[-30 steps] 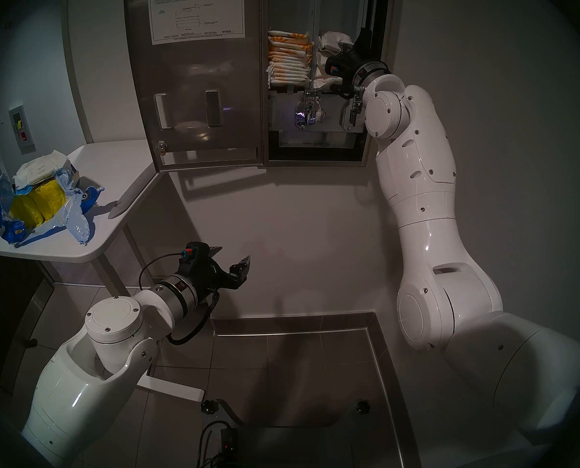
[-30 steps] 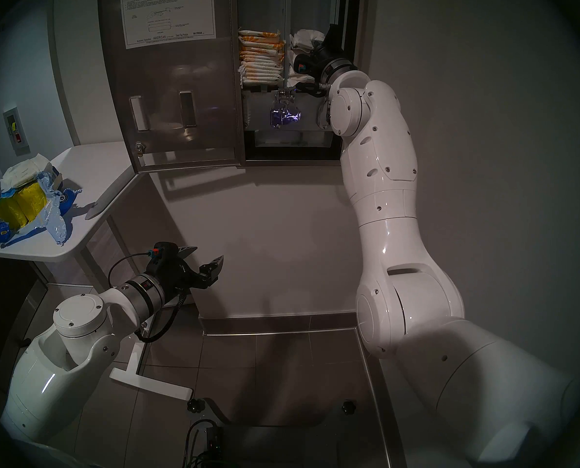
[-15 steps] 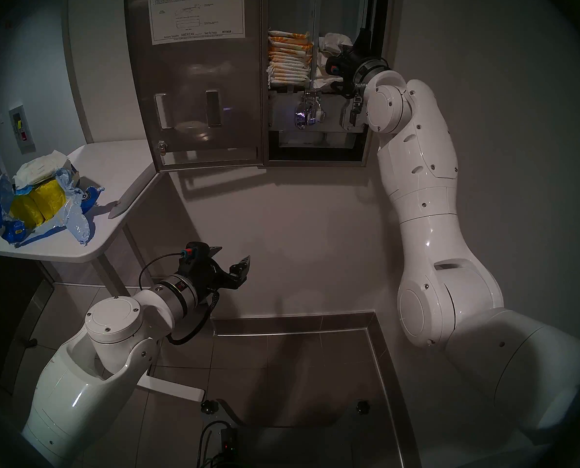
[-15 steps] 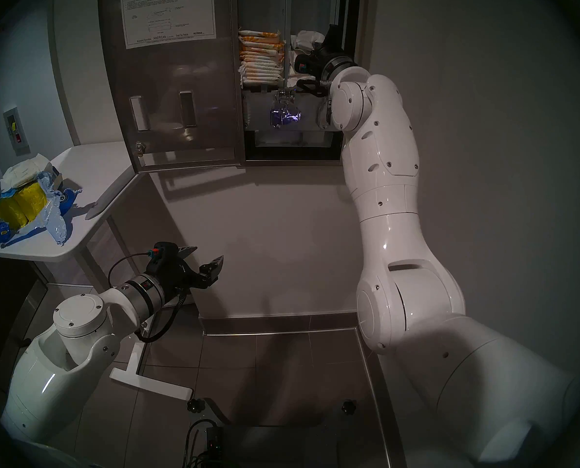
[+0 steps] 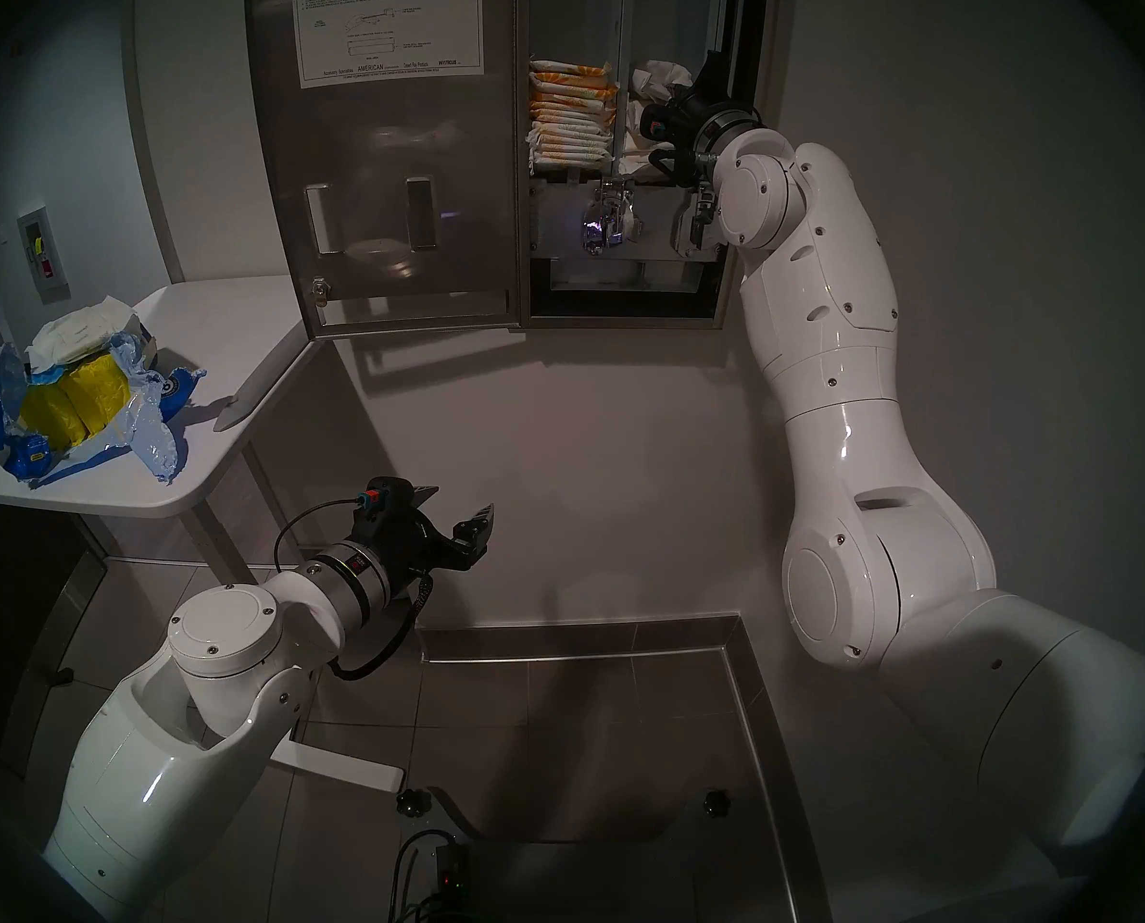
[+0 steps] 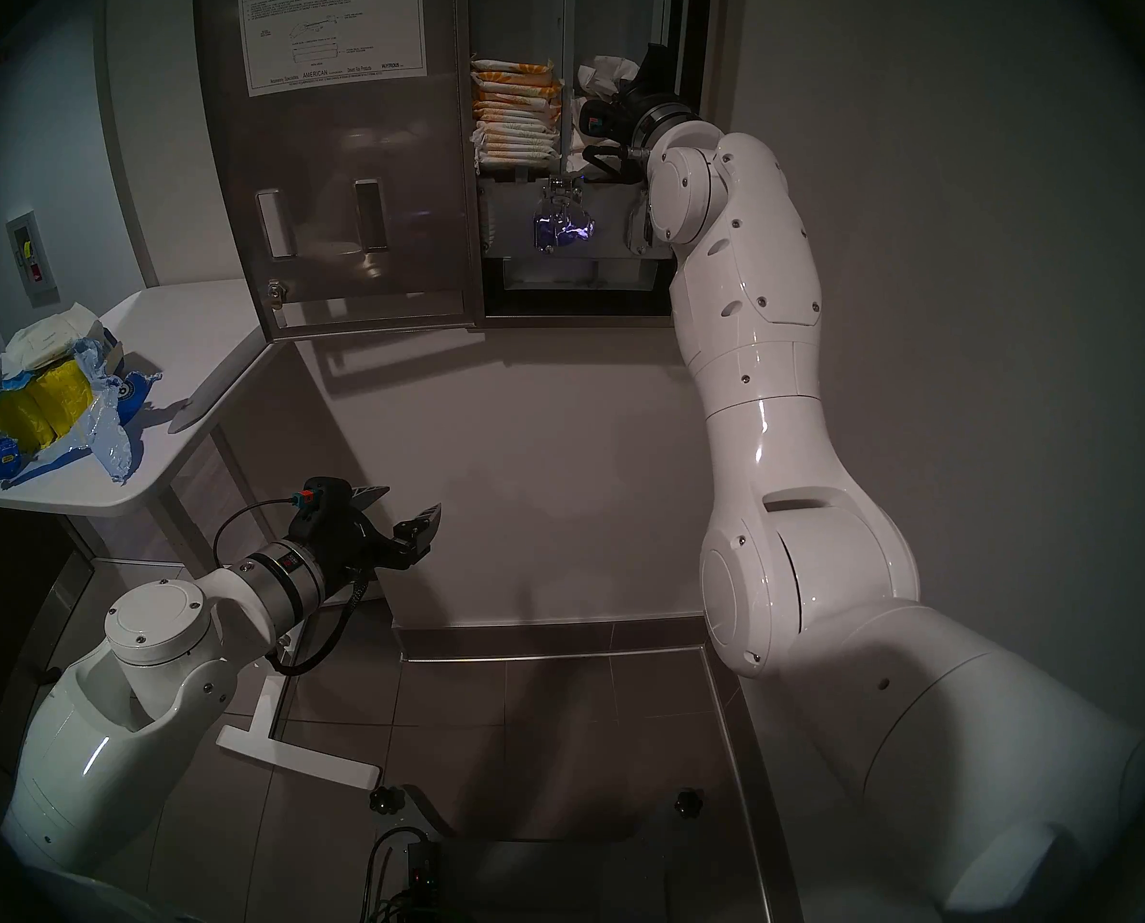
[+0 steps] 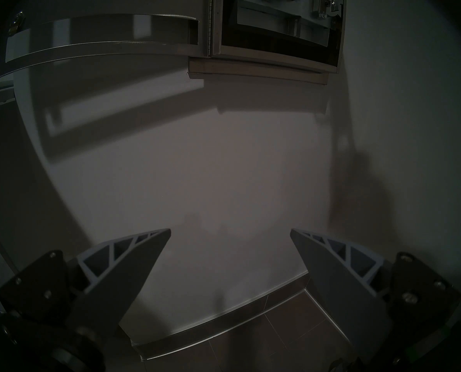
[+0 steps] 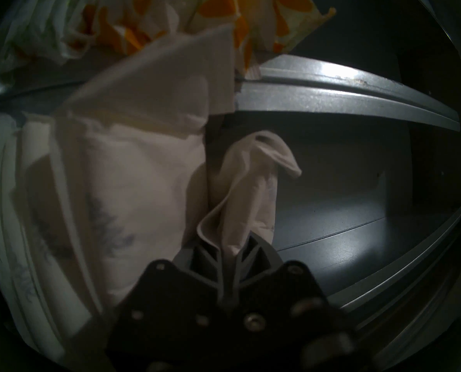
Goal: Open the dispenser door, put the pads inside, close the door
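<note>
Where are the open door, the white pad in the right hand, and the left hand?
door (image 5: 383, 169): head left view, bare steel below the instruction sheet.
white pad (image 8: 250, 191): right wrist view, crumpled wrapper just above the shut fingertips.
left hand (image 5: 460, 505): head left view, the gap between its open fingertips.

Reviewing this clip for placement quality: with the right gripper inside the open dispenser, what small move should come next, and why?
Probably open the right gripper: it is shut on a white pad already inside the right compartment, beside the stacked white pads, so releasing should leave it there. The left gripper waits open.
</note>
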